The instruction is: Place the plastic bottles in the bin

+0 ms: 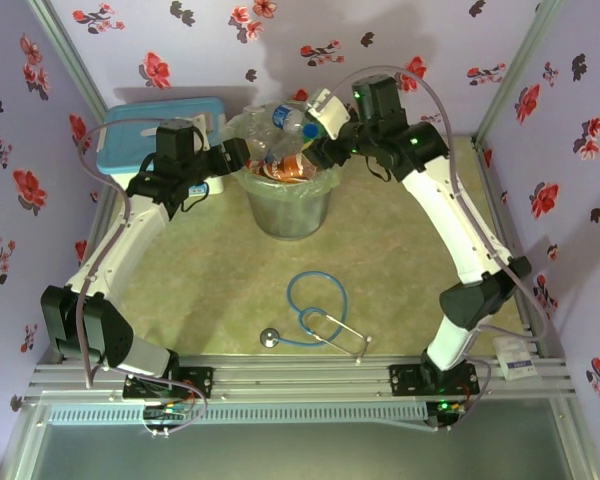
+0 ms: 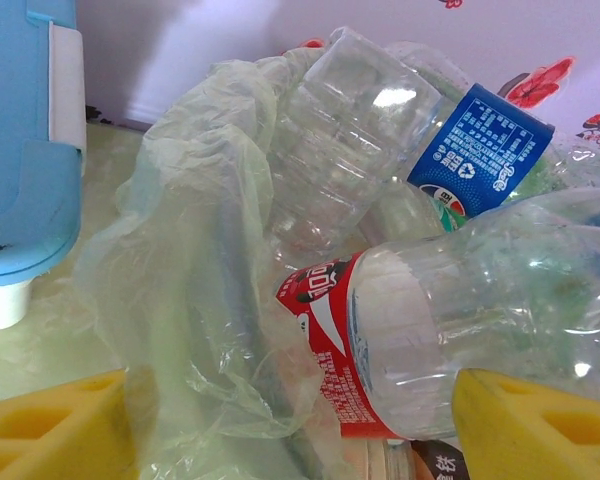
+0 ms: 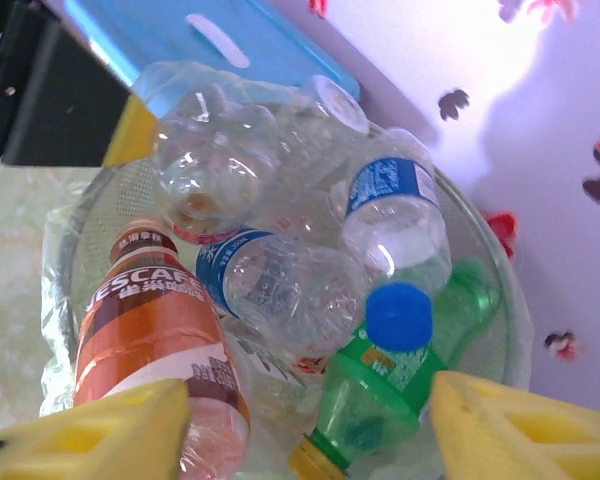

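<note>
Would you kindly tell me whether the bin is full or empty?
Full: the bin is heaped with plastic bottles, piled to its rim and above.

We look down into a robot lab's test cell. Aluminium posts (image 1: 68,60) frame the walls (image 1: 310,40), lilac sheet printed with red and black flowers, closing in three sides of an olive-topped table (image 1: 400,270). A left arm (image 1: 130,240) and a right arm (image 1: 450,220), white and black and trailing cables, are bolted to a slotted rail (image 1: 300,378) at its near edge. Props stand on the table: a lined bin (image 1: 290,215), a stethoscope (image 1: 315,320), and a blue-lidded box (image 1: 130,140) in the far left corner.
</note>
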You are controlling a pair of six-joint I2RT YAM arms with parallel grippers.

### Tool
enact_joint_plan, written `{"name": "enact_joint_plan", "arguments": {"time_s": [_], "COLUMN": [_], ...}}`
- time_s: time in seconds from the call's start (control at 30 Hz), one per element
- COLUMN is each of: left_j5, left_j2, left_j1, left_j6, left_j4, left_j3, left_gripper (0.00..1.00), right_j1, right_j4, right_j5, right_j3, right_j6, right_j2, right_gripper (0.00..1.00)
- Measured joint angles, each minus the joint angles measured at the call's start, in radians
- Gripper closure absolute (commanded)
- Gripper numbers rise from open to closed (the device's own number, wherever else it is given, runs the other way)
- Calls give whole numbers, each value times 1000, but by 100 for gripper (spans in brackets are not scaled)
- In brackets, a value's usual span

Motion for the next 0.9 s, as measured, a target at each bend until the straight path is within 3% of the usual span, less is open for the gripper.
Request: {"name": "enact_joint_plan", "arguments": {"time_s": [0.37, 0.9], "left_j5": [0, 0], "left_j2": [48, 48], "left_j1": [-31, -36], "left_j6": [-3, -4], "left_j4": [14, 14], "left_j3": [30, 23], "left_gripper": [23, 23], "right_j1": [-1, -2], "right_j4": [118, 185], "right_j5": [-17, -23], "right_j3": [-180, -201], "right_j6": [116, 164], "right_j2": [-17, -5], "right_gripper": [47, 44]}}
